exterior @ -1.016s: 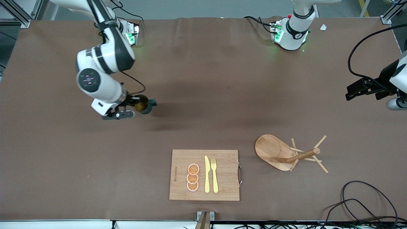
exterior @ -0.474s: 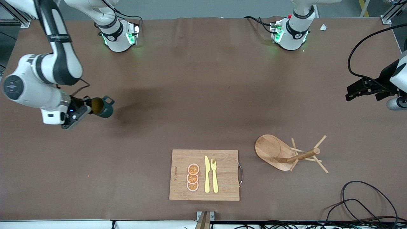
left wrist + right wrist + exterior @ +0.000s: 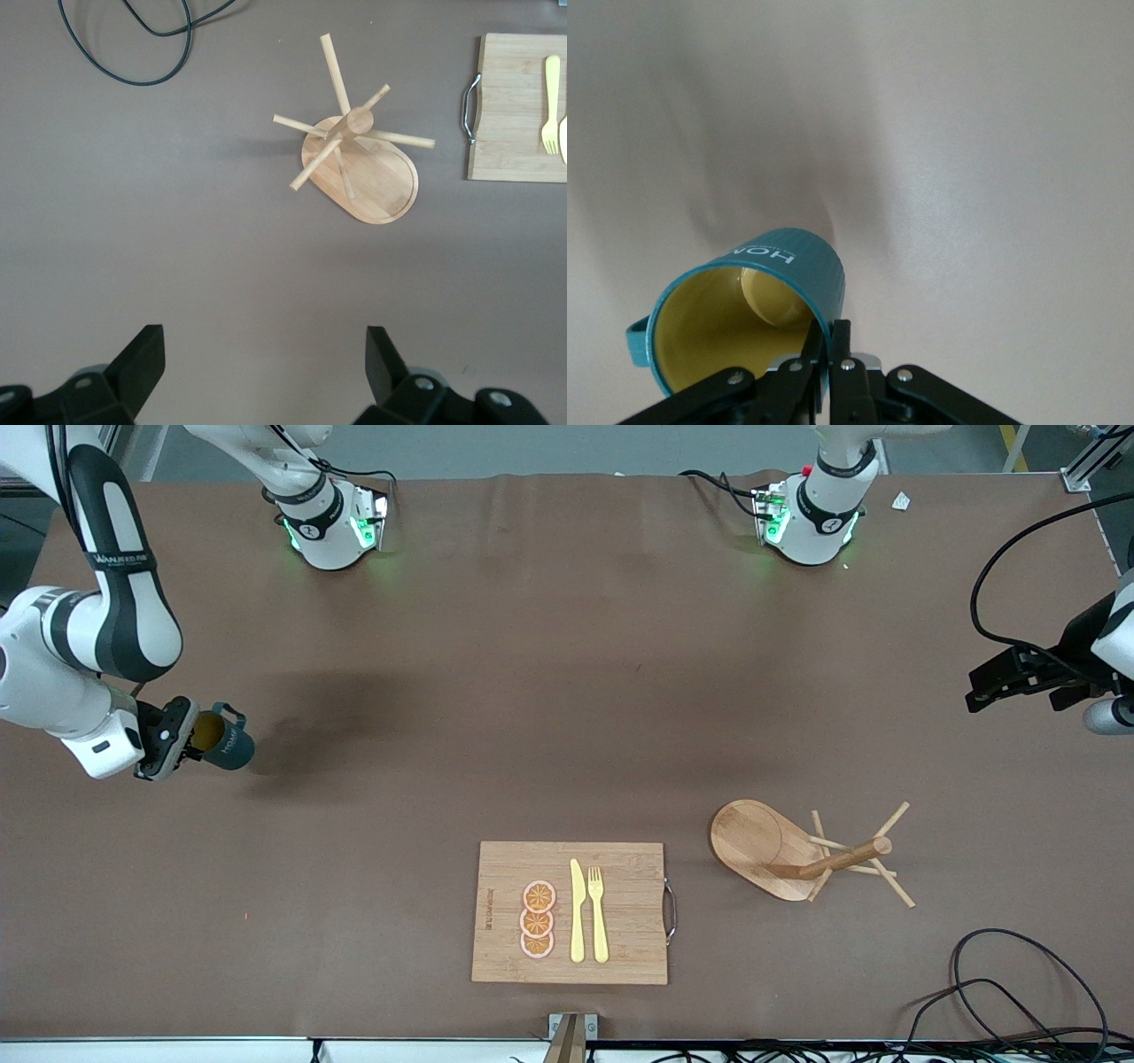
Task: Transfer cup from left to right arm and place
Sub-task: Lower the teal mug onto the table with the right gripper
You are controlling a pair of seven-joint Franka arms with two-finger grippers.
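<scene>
The cup [image 3: 223, 741], dark teal with a yellow inside, hangs tilted on its side above the table at the right arm's end. My right gripper [image 3: 182, 741] is shut on the cup's rim. In the right wrist view the cup [image 3: 766, 297] shows its yellow inside, and my right gripper [image 3: 830, 335] pinches the wall with one finger inside and one outside. My left gripper [image 3: 983, 677] waits open over the left arm's end of the table. In the left wrist view my left gripper [image 3: 264, 350] holds nothing between its spread fingers.
A wooden board [image 3: 625, 868] with orange slices [image 3: 538, 919], a yellow knife [image 3: 577, 911] and a fork [image 3: 598, 912] lies near the front camera. A wooden mug rack [image 3: 797, 855] stands beside it, toward the left arm's end. Black cables [image 3: 1019, 979] lie at that corner.
The right arm has swung the cup from nearer the table's middle out toward the right arm's end of the table. The left arm has barely moved.
</scene>
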